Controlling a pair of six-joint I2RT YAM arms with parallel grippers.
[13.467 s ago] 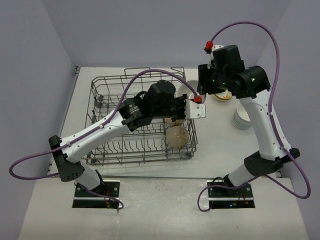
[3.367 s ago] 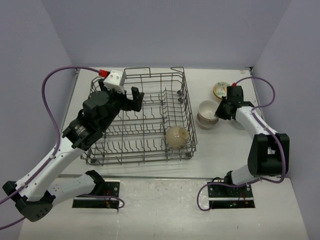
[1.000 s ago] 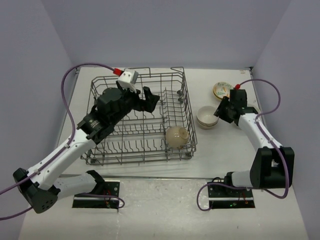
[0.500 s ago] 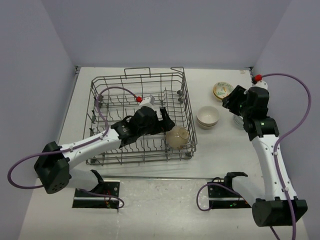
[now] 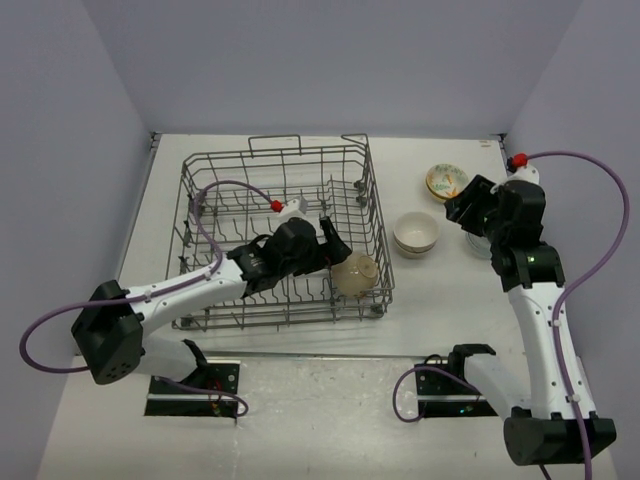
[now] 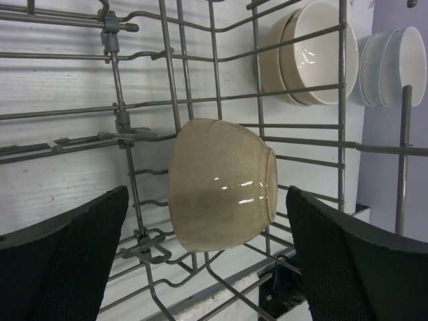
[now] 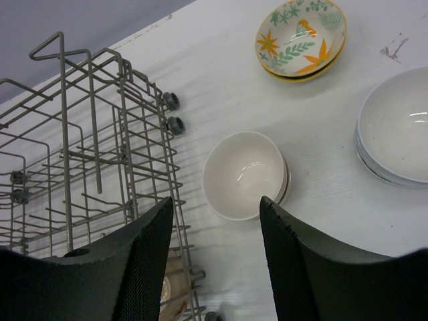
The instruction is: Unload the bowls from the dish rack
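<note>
A beige bowl (image 5: pixel 354 273) lies on its side in the near right corner of the grey wire dish rack (image 5: pixel 305 152). My left gripper (image 5: pixel 335 250) is down inside the rack and open. In the left wrist view the bowl (image 6: pixel 221 184) sits partly between the wide-spread fingers (image 6: pixel 73 254), touching neither. My right gripper (image 5: pixel 470 205) hangs open and empty above the table. Below it in the right wrist view stands a stack of beige bowls with white insides (image 7: pixel 245 175), the same stack (image 5: pixel 416 233) just right of the rack.
A yellow painted bowl (image 5: pixel 446 181) sits at the far right of the table, and a stack of white bowls (image 7: pixel 394 134) stands beside it, mostly hidden by the right arm from above. Rack tines (image 6: pixel 167 60) rise around the left gripper.
The left arm has dropped from above the rack down into it, up to the beige bowl. The right gripper has lifted off the beige stack and opened wider.
</note>
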